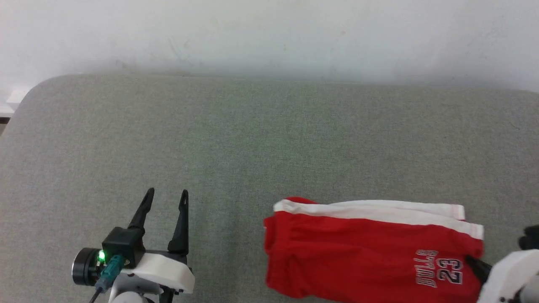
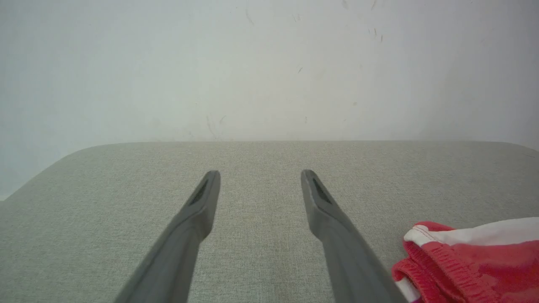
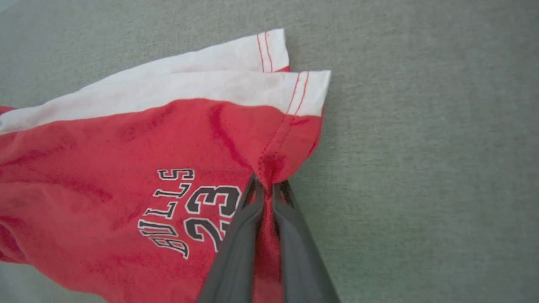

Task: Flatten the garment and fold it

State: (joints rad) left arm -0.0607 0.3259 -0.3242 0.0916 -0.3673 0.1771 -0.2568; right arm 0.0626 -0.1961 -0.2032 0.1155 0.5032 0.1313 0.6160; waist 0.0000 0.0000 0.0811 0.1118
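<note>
Right end effector: clamped on garment, red hem corner (beside the print), lower right of head view. Left end effector: lower left, spread wide, empty. Recommended: draw corner outward, low over counter.

The garment runs off the head view's bottom edge around 5 o'clock, and the right gripper at 4 o'clock is mostly cut off there, with one dark tip showing. In the right wrist view a pinch of red cloth seems buried between the closed fingers, and the garment leaves the picture at 9 o'clock.
</note>
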